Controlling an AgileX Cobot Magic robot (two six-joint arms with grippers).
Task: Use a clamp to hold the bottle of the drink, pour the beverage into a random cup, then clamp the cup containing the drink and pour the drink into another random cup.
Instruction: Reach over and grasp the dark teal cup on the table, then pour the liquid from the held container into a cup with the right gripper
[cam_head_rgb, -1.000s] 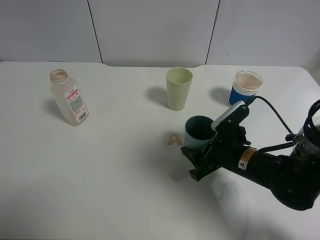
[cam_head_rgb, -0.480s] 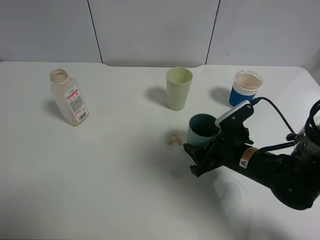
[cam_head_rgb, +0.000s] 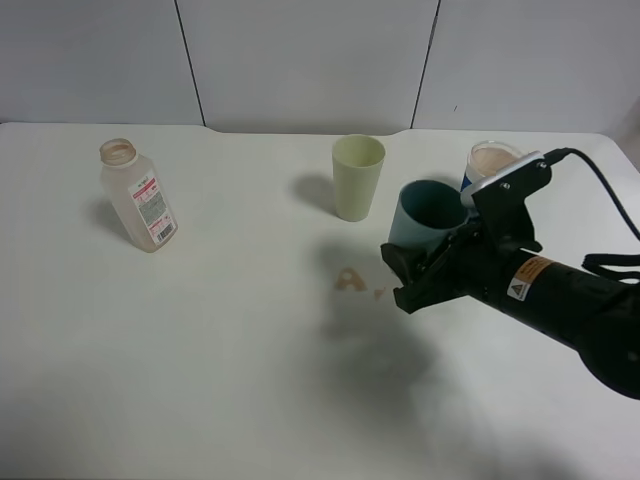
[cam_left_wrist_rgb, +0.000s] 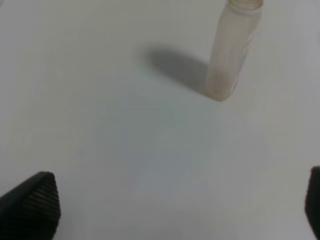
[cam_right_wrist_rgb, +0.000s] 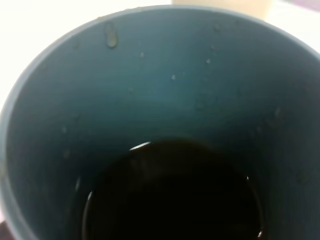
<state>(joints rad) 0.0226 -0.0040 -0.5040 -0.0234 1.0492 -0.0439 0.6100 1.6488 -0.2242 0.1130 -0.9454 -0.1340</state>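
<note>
- Teal-green, the dark cup (cam_head_rgb: 428, 215) (brown beverage (cam_right_wrist_rgb: 170, 200) pooled in its bottom) hangs above the table (cam_head_rgb: 200, 350) toward its right edge, clamped in the right pincer (cam_head_rgb: 402, 277).
- Upright near the back edge's middle stands the pale green tumbler (cam_head_rgb: 357, 178).
- Uncapped, the bottle (cam_head_rgb: 138, 195) stands near the back-left corner; the left pincer (cam_left_wrist_rgb: 170, 207) gapes wide, apart from it.

The black right arm (cam_head_rgb: 570, 305) bears a white plate (cam_head_rgb: 508, 175), orange sticker (cam_head_rgb: 532, 275) and cable (cam_head_rgb: 568, 151); the left claw's (cam_left_wrist_rgb: 181, 202) fingers (cam_left_wrist_rgb: 30, 207) are ribbed black.
</note>
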